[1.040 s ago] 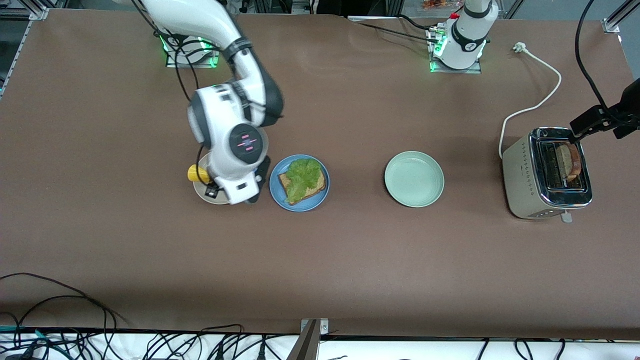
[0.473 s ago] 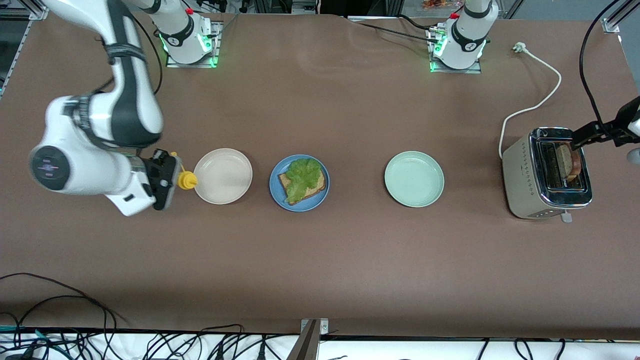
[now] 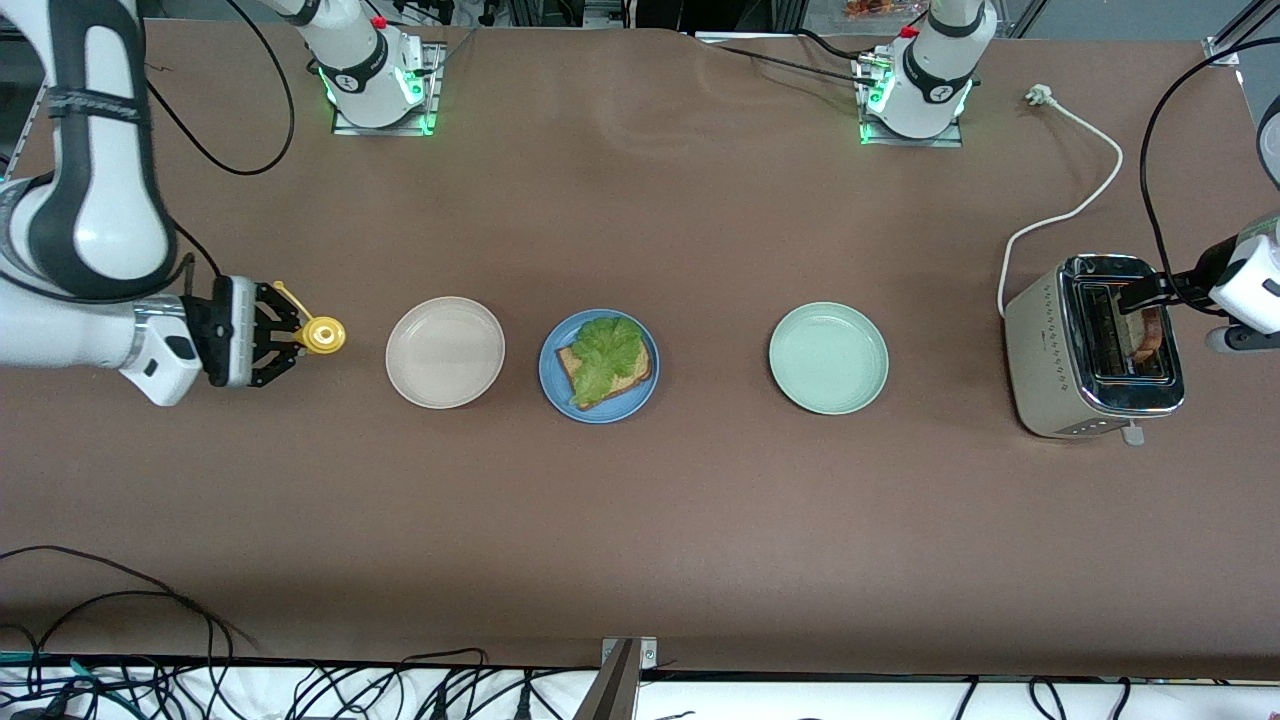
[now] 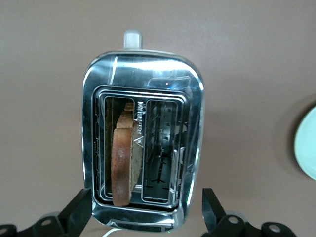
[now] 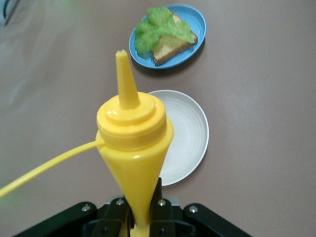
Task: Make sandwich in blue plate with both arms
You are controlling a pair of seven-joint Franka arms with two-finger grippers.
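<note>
Right gripper hangs over bare table toward the right arm's end, its fingers clamped on the yellow squeeze bottle, which it holds clear of the plates. Beside it along the row sits the beige-white plate, bare, and next to that the blue plate carrying the unfinished sandwich: one slice of brown bread under a ruffled lettuce leaf, no top slice on it yet. Further along lies the pale mint-green plate, also bare, and at the left arm's end stands the chrome toaster with the second slice of bread upright in one slot. Left gripper hovers over that toaster with its fingers spread wide and nothing in them, above the slot that holds the bread. The likely trouble is there: a descent from this line could strike the chrome rim, or the fingers could pinch only the crust and tear or drop the slice. A hard squeeze on the bottle could also spill sauce onto the table.
</note>
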